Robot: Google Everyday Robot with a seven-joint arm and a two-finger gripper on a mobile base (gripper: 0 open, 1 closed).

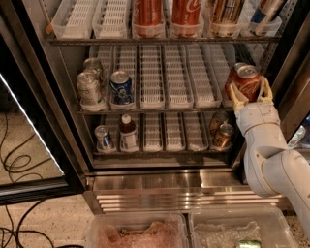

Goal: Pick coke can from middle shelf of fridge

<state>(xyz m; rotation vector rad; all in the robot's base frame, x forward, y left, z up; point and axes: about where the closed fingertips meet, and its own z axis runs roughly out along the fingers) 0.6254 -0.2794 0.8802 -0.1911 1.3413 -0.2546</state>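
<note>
Camera view: fridge, door open. Coke can is upright at the right end of the middle shelf, near its front edge. Gripper is at that same right end, with its cream fingers clasped on both sides of the can. The white arm comes up from below the shelf. Left end of the shelf: blue can, with silver cans just beside it. Below the shelf: bottle. Above it: red cans.
</note>
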